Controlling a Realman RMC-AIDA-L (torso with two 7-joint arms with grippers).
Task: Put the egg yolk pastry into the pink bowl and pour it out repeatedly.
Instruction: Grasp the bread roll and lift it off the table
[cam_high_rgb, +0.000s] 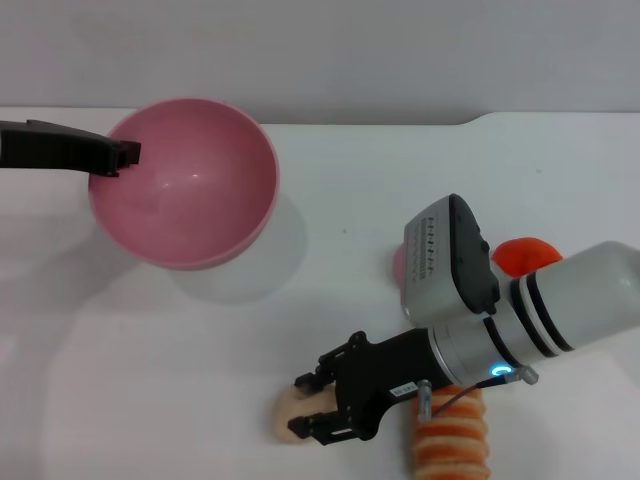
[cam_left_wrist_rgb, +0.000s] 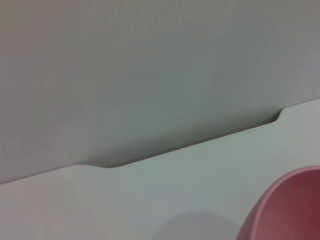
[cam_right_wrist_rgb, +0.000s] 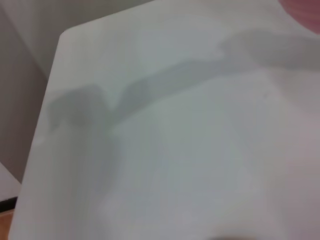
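The pink bowl is at the back left, tipped with its empty inside facing me; a part of it shows in the left wrist view. My left gripper reaches in from the left and is shut on the bowl's left rim. The egg yolk pastry, a small beige lump, lies near the table's front edge. My right gripper comes at it from the right, its black fingers close against the pastry on both sides.
A striped orange-and-cream roll lies under the right forearm at the front edge. An orange and a small pink dome sit behind the right wrist, partly hidden. The white table ends at a grey wall behind.
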